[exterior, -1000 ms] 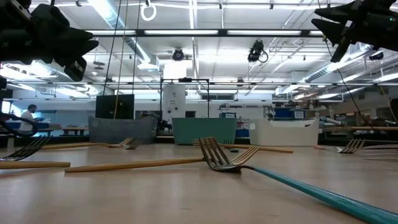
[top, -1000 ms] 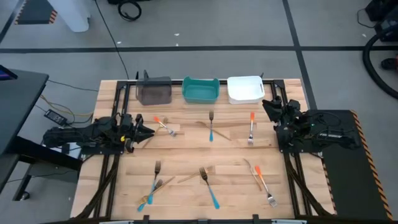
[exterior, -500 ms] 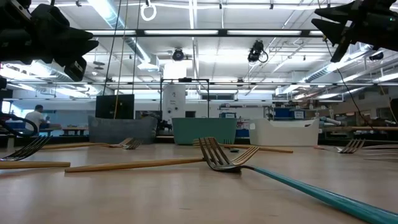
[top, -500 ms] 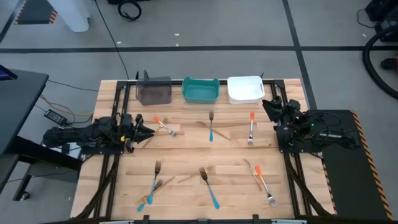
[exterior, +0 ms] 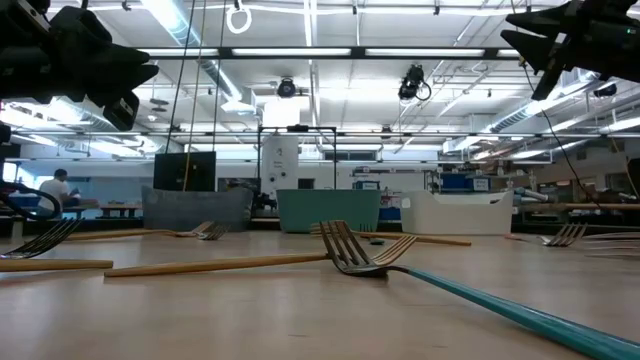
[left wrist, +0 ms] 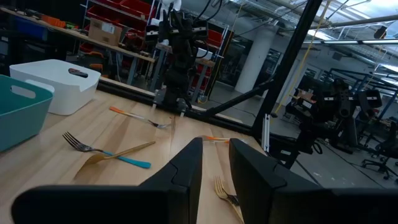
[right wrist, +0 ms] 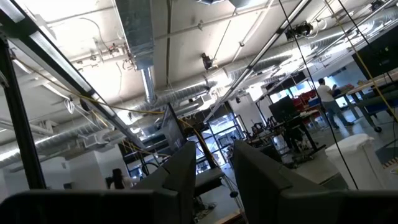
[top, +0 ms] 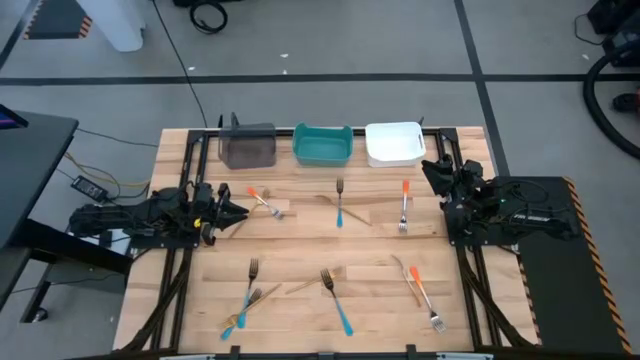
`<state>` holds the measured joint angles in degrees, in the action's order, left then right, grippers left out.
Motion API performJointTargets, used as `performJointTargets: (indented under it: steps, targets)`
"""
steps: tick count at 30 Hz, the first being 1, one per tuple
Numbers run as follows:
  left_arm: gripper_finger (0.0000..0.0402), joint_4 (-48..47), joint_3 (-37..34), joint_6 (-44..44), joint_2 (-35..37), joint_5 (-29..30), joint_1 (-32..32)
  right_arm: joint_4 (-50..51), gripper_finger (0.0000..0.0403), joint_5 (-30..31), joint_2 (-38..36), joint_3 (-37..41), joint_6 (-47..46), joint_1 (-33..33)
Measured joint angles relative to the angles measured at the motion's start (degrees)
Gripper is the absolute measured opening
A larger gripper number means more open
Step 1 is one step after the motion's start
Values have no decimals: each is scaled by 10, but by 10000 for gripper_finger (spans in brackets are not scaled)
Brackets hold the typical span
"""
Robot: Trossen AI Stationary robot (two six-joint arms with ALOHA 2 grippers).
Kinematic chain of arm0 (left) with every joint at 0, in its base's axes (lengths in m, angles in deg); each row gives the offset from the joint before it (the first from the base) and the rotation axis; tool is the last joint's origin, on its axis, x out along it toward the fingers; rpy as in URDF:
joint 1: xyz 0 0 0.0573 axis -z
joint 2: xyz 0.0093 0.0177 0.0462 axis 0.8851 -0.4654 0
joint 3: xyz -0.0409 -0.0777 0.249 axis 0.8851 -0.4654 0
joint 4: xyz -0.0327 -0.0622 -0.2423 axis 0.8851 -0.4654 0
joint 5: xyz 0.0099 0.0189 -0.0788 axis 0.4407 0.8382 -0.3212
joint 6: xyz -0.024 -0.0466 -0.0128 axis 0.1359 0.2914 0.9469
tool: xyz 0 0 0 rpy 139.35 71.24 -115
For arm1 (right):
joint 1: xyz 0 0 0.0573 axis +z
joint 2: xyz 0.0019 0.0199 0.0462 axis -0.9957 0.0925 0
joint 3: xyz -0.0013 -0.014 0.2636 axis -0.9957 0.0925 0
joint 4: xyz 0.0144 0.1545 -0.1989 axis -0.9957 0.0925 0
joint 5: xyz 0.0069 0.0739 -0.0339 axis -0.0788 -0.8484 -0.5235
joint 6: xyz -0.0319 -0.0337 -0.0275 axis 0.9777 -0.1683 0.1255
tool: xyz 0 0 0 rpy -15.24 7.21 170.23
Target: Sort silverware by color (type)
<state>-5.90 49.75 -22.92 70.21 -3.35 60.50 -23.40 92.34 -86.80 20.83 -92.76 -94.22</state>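
On the wooden bench (top: pixel 300 240) silverware lies scattered, none binned | we park left tool (top: pixel 236 211) and right tool (top: pixel 430 171) narrowly parted, empty | risk: crossed gold and blue-handled forks (top: pixel 245 300) lift together.

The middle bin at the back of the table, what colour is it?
Teal; the middle bin shows best in the high view.

left tool (top: pixel 238 212) slightly parted, right tool (top: pixel 432 170) slightly parted, both empty
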Motion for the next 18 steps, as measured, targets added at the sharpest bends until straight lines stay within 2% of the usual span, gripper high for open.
performJointTargets:
  steps: [15,18]
  targets:
    - [89,0,0,0,0,0,0,0,114,0,0,0,0,0]
    - [89,-8,0,-31,0,0,0,0,114,0,0,0,0,0]
